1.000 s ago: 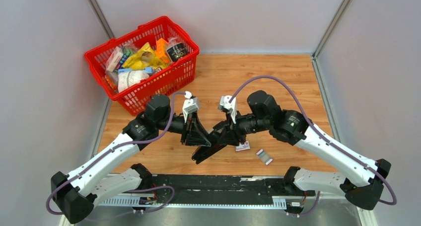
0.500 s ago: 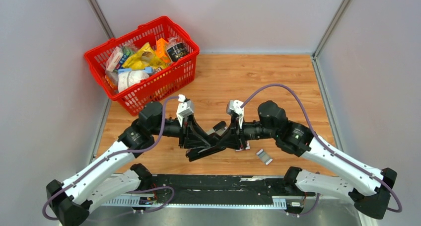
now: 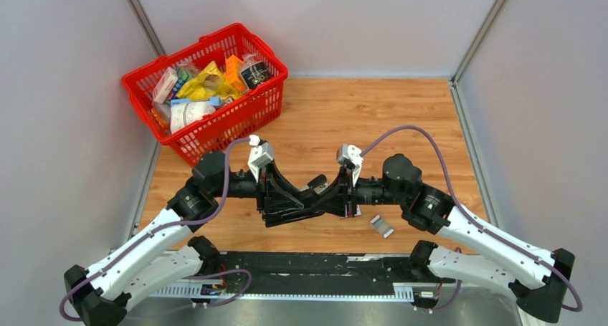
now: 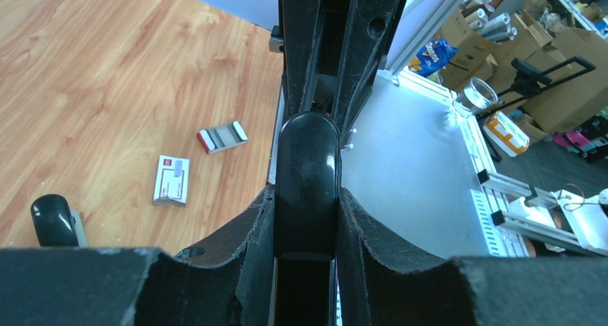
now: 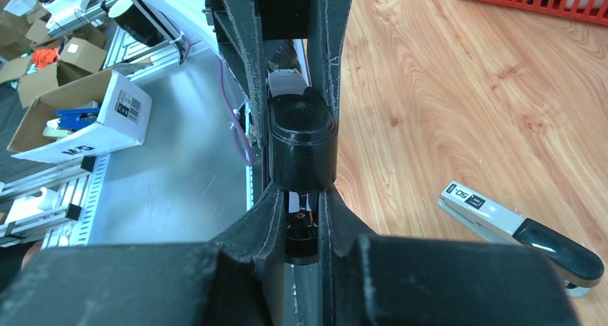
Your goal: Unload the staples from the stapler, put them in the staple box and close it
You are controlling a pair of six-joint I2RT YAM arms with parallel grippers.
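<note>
The stapler [image 3: 307, 205] is black on top with a thin silver edge and hangs level high above the wood between the two arms. My left gripper [image 3: 301, 201] is shut on its sides. In the left wrist view its glossy rounded end [image 4: 307, 161] sticks out past my left gripper [image 4: 307, 194]. My right gripper [image 3: 326, 197] comes from the opposite side and is shut on that end. The right wrist view shows the black cap [image 5: 301, 143] just ahead of my right gripper [image 5: 301, 191]. No staples show inside it.
A small white red-marked box [image 4: 171, 180] and a short grey strip [image 4: 222, 136] lie on the wood right of the grippers. A small grey-white tool with a black end [image 5: 516, 227] lies just behind them. A full red basket [image 3: 215, 129] stands at the back left.
Both arms turned their grippers, and the stapler swung from a steep tilt to nearly level. My right gripper closed onto its end.
</note>
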